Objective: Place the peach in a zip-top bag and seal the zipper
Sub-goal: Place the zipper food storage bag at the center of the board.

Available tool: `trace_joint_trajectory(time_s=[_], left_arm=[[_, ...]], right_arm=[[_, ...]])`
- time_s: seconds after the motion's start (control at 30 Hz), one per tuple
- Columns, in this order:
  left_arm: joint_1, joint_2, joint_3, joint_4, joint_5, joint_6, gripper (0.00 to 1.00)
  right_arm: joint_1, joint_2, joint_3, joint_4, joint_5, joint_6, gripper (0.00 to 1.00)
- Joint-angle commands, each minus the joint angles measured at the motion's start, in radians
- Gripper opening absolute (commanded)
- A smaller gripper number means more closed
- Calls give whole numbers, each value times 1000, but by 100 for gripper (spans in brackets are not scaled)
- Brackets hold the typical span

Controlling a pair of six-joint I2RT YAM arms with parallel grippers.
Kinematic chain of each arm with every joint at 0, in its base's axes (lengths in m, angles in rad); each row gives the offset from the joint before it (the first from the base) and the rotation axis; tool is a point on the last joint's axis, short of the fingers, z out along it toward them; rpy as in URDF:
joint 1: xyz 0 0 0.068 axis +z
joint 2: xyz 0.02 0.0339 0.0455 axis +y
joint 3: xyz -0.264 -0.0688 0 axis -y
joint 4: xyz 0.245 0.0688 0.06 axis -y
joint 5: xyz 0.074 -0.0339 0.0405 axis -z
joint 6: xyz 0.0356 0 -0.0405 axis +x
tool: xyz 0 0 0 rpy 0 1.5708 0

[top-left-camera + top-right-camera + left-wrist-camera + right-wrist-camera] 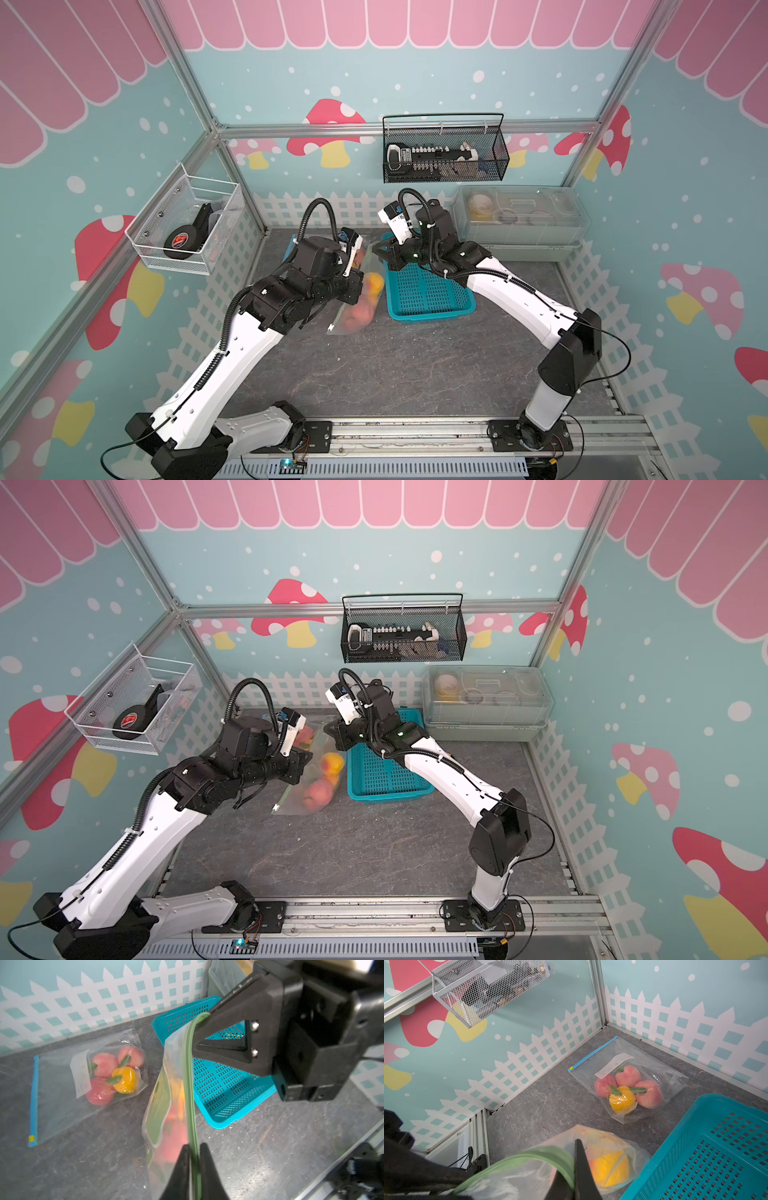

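**Sealing the zipper**

The peach point(318, 791) sits inside the zip-top bag point(160, 1084). My right fingers point(239, 1028) clamp one zipper point(189, 1084) end, and my left fingers point(182, 1172) pinch it further along. I'd keep it taut and slide the left pinch evenly.

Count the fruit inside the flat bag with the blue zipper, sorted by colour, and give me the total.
Pink peaches: 3
Yellow-orange peach: 1
Total in the blue-zipper bag: 4
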Motion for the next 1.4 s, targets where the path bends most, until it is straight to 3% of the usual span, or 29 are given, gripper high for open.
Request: trace_joint_trajectory(time_s=[0.0, 0.07, 0.3, 0.43, 0.6, 0.7, 1.0, 1.13, 1.37], left_arm=[[2, -6, -1, 13, 1, -7, 0], [1, -16, 5, 13, -1, -12, 0], [3, -66, 32, 13, -21, -61, 0], [3, -91, 57, 7, -31, -128, 0], [5, -116, 49, -1, -41, -251, 0], [6, -143, 22, -11, -39, -313, 0], [16, -237, -90, 33, 113, -465, 0], [24, -272, -143, 40, 107, -500, 0], [99, -282, -285, 231, 370, -562, 0]], right_arm=[[9, 12, 6, 3, -19, -8, 0], [9, 9, 6, 4, -17, -16, 1], [9, -65, -34, 8, 34, -79, 50], [7, -182, -140, 53, 142, -122, 64], [5, -333, -283, 90, 327, -172, 69], [3, -385, -329, 78, 371, -187, 70], [0, -426, -373, 50, 408, -190, 70], [0, -424, -374, 51, 411, -190, 70], [0, -418, -370, 46, 412, -192, 70]])
